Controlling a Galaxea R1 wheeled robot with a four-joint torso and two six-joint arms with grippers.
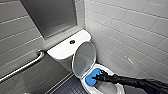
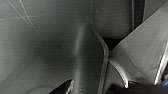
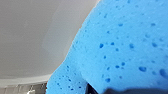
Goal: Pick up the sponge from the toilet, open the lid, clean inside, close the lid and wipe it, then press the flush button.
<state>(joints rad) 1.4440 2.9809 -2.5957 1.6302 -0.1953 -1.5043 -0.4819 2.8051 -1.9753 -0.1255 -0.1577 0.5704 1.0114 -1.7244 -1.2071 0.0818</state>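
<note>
Far out to the left of my right pincer [image 1: 99, 78], and higher up, a metal grab rail [image 1: 25, 65] runs along the wall. Nearer, up and to the left of the pincer, sits the tank [image 1: 63, 48] of the toilet [image 1: 102, 66]. The dark round flush button [image 1: 72, 42] on its top is well apart from where I am working. Just to the pincer's left the lid [image 1: 83, 59] stands raised, leaning back toward the tank, so the bowl [image 1: 107, 88] is open.

The sponge [image 1: 92, 77] is over the back of the rim at the pincer's tip, its free end sticking out leftward toward the foot of the lid. The pincer looks closed on the sponge's near end, though I cannot make out the fingers clearly. In the right wrist view the blue foam lies just beside white ceramic, and I cannot say whether they touch. To the pincer's right my right arm [image 1: 135, 83] leads off, with the tiled wall [image 1: 130, 30] beyond it. How my left pincer stands I cannot tell.

I judge the sponge light, soft and full of pores. It should squash under the grip and flop if held by one end only. The glossy ceramic will likely be slippery under it. A hold across its middle, leaving a broad face free, seems best to me.
</note>
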